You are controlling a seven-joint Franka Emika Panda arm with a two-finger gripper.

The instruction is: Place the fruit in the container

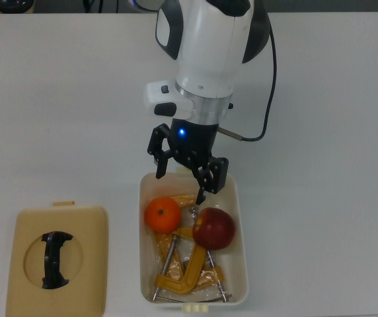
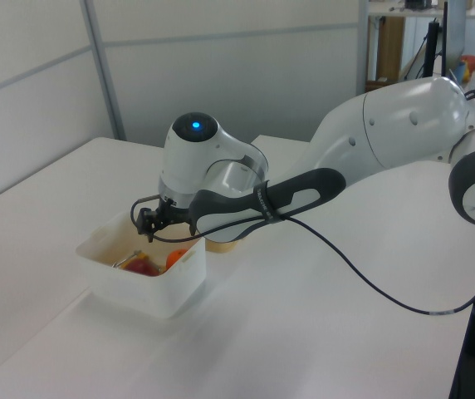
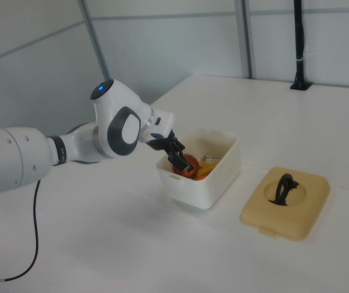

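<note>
Both round fruits, the bright orange mandarin [image 1: 162, 215] and the dark red apple [image 1: 213, 228], lie in the cream-white plastic tub [image 1: 239, 231] atop yellow metal clamps [image 1: 184, 267], and the spread, empty black hand [image 1: 188, 176] could catch the tub's rim when withdrawing.

Bright, even overhead light is washing across the white matte table [image 1: 57, 99], casting only faint soft shadows, while a small blue indicator light [image 1: 181, 131] is glowing sharply.
</note>
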